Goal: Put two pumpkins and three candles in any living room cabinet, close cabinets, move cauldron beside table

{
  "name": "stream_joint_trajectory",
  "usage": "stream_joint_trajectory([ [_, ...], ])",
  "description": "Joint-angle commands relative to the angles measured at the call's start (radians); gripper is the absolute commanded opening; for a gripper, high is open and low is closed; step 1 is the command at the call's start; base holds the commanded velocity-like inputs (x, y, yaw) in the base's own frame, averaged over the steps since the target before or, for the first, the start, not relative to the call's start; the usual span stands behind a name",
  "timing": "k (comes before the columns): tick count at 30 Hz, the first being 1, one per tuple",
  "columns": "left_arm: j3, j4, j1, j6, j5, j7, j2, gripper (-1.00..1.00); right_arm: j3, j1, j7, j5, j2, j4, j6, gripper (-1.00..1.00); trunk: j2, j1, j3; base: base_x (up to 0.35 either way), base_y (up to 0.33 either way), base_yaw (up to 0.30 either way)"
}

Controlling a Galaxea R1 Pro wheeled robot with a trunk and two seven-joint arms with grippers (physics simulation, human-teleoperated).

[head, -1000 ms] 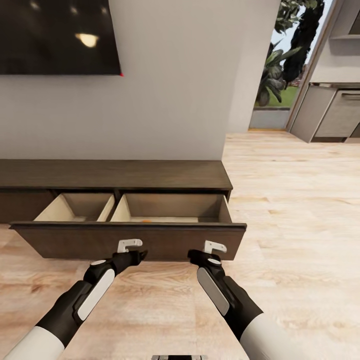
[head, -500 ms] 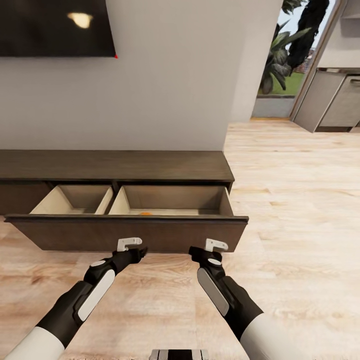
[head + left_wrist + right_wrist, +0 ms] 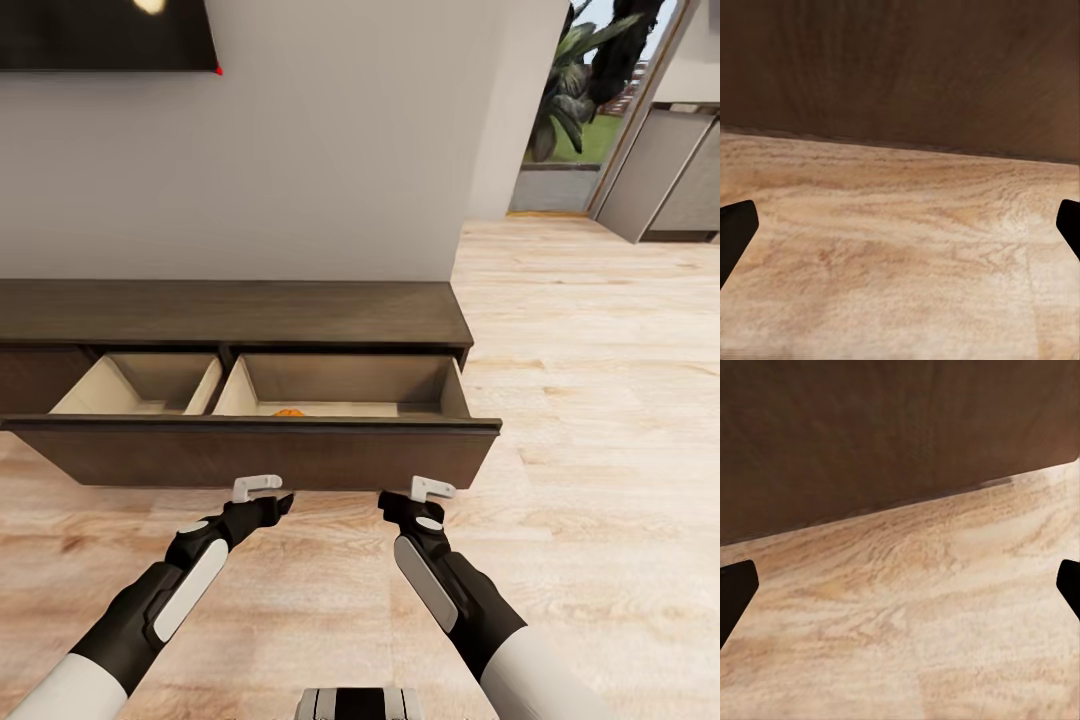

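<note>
The long, low dark-brown cabinet (image 3: 230,312) stands against the wall, its pull-out compartment (image 3: 250,455) drawn out toward me. An orange sliver of a pumpkin (image 3: 290,411) peeks over the front in the right section. The left section shows a bare beige bottom. My left gripper (image 3: 278,504) and right gripper (image 3: 392,506) hover low over the floor just in front of the compartment's front. Both are open and hold nothing. Close up, the left gripper (image 3: 900,232) faces the brown front (image 3: 900,67), as does the right gripper (image 3: 900,592) with its front (image 3: 870,435). Candles, cauldron and table are out of view.
A dark TV (image 3: 100,35) hangs on the grey wall above the cabinet. To the right lie light plank floor (image 3: 600,400), a glass garden door with plants (image 3: 580,110) and grey kitchen units (image 3: 670,170). My base (image 3: 360,705) shows at the bottom edge.
The whole head picture has shifted: cabinet, TV and door now sit higher, so the camera has moved. More of the compartment's inside shows. The arms hold the same pose.
</note>
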State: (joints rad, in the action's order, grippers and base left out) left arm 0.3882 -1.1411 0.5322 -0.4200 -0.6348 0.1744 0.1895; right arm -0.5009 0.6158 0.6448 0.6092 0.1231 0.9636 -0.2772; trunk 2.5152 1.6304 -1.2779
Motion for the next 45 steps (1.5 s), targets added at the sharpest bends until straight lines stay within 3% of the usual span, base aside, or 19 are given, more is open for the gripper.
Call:
stream_joint_trajectory([
  [1, 0.003, -0.002, 0.001, -0.002, -0.010, 0.010, 0.001, 1.00, -0.002, 0.001, 0.007, 0.004, 0.000, 0.002, -0.004, 1.00, 0.001, 0.000, -0.005, 0.000, 0.000, 0.000],
  [6, 0.003, -0.002, 0.000, -0.002, -0.005, 0.011, 0.003, 1.00, -0.004, 0.001, 0.007, 0.000, 0.000, 0.002, 0.037, 1.00, 0.001, 0.000, -0.005, 0.000, 0.000, 0.000],
  [17, 0.002, -0.004, -0.001, -0.002, 0.003, 0.009, 0.008, 1.00, -0.002, 0.001, 0.007, -0.067, 0.004, 0.001, 0.067, 1.00, 0.001, 0.000, -0.005, 0.043, 0.012, 0.000],
  [27, 0.000, -0.005, -0.001, -0.002, 0.003, 0.009, 0.009, 1.00, -0.003, 0.001, 0.007, -0.068, 0.004, 0.000, 0.113, 1.00, 0.001, 0.000, -0.005, 0.101, 0.024, 0.000],
  [45, 0.000, -0.003, -0.001, -0.002, 0.004, 0.008, 0.008, 1.00, -0.002, 0.001, 0.007, -0.068, 0.003, 0.000, 0.118, 1.00, 0.001, 0.000, -0.005, 0.090, 0.013, 0.000],
])
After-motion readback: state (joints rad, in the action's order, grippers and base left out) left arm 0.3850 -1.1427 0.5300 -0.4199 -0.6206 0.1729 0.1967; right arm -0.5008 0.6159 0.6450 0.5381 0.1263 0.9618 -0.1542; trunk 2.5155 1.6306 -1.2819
